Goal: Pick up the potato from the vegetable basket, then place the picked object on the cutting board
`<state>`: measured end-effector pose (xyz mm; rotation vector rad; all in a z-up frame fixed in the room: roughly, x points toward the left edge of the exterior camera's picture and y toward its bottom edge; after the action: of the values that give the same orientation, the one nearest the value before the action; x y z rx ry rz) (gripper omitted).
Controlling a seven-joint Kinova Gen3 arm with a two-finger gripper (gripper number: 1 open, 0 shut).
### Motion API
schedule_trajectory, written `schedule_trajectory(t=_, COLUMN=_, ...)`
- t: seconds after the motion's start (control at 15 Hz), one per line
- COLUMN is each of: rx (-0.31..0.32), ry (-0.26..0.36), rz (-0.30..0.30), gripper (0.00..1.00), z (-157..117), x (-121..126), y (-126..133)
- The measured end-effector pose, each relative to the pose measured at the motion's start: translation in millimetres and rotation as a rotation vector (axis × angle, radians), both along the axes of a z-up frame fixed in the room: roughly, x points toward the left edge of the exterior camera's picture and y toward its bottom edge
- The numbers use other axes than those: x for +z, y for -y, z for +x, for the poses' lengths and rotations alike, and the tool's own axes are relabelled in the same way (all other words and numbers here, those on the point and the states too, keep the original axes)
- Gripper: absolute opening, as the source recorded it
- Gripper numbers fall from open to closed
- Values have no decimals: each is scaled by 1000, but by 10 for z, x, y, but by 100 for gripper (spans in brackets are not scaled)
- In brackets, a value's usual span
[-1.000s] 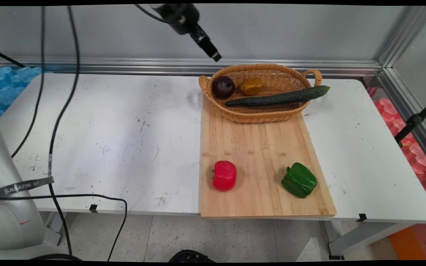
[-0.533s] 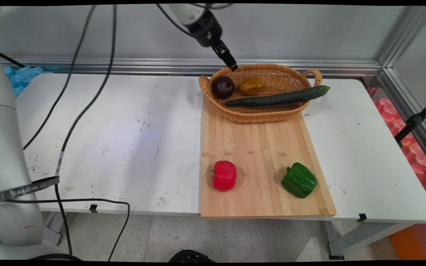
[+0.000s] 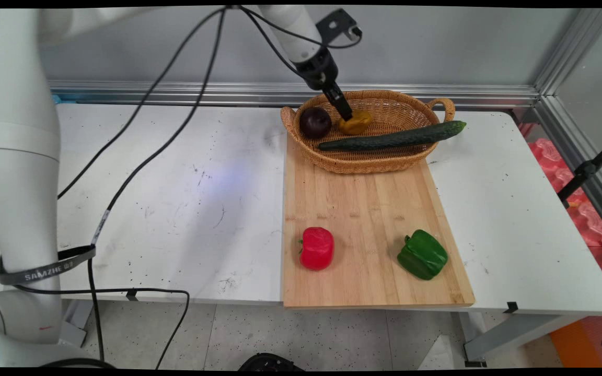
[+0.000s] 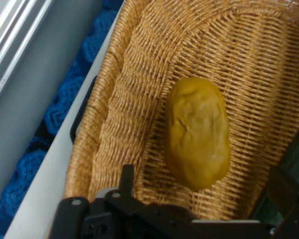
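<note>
My gripper (image 3: 347, 116) reaches down into the woven basket (image 3: 369, 162) at the far end of the wooden board, right at the left end of a yellow-brown potato (image 3: 357, 123). In the hand view the potato (image 4: 197, 132) lies on the basket's weave (image 4: 124, 99) just ahead of my gripper (image 4: 204, 174). The gripper is open, one finger (image 4: 127, 174) to the potato's left and the other blurred at the right edge. Nothing is held. A dark purple round fruit (image 3: 315, 122) lies left of the potato, and a long cucumber (image 3: 392, 137) lies in front of it.
The basket stands on the far end of a wooden cutting board (image 3: 369, 209). A red pepper (image 3: 316, 248) and a green pepper (image 3: 423, 254) lie near the board's front end. Black cables (image 3: 139, 156) hang over the table's left half.
The gripper has come down and to the right, from high above the basket's far left rim into the basket beside the potato. The things on the table have not moved.
</note>
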<state>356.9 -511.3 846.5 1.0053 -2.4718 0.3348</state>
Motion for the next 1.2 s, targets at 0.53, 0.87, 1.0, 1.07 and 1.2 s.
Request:
schedule_trajectory(t=0.53, rx=-25, ry=19, rz=26, gripper=100, z=-269, x=-430, y=279)
schedule_trajectory(t=0.87, rx=-49, ry=25, rz=13, gripper=0, z=-349, x=-516, y=370)
schedule_trajectory(t=1.0, rx=-61, ry=25, rz=7, gripper=0, z=-363, x=-499, y=377)
schedule_trajectory(t=1.07, rx=-66, ry=20, rz=4, gripper=0, z=-369, x=-471, y=371)
schedule_trajectory(t=1.2, rx=-78, ry=8, rz=-7, gripper=0, z=-357, x=-363, y=335)
